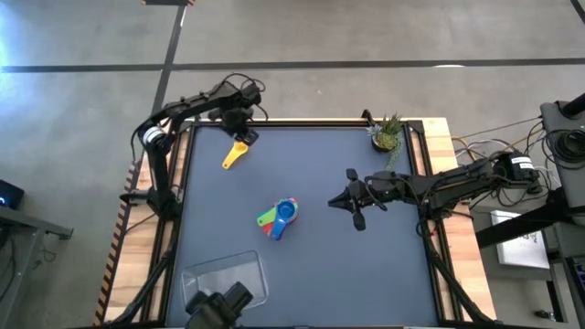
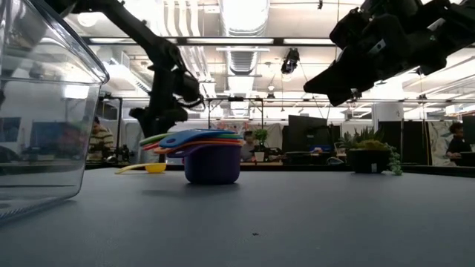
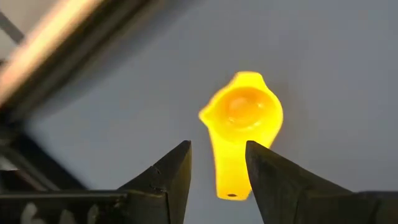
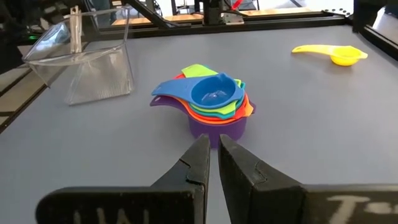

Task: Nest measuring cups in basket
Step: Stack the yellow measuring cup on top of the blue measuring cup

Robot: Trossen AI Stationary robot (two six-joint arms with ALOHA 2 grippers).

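1. The stacked measuring cups (image 4: 208, 102) sit mid-bench — blue on top, then green, orange and red layers, with the purple cup at the bottom. Most of the nesting looks done, though I cannot count every cup in the pile.
2. The yellow cup (image 1: 235, 154) lies alone near the far left corner of the bench, well apart from the stack, so it is not yet nested.
3. The basket (image 1: 224, 277) stands at the near edge of the bench with nothing visible inside it. By my reading, the stack and the yellow cup both remain to be moved into it.
4. The left hand (image 3: 217, 180) hovers directly over the yellow cup's handle, its fingers parted on either side of the handle and gripping nothing.
5. The right hand (image 4: 214, 165) hangs above the bench just beside the stack, pointed at it — its fingers are nearly together and hold nothing.
6. A small potted plant (image 1: 388, 134) sits at the far right corner, clear of everything. Nothing lies between the stack and the basket, so the path looks free.
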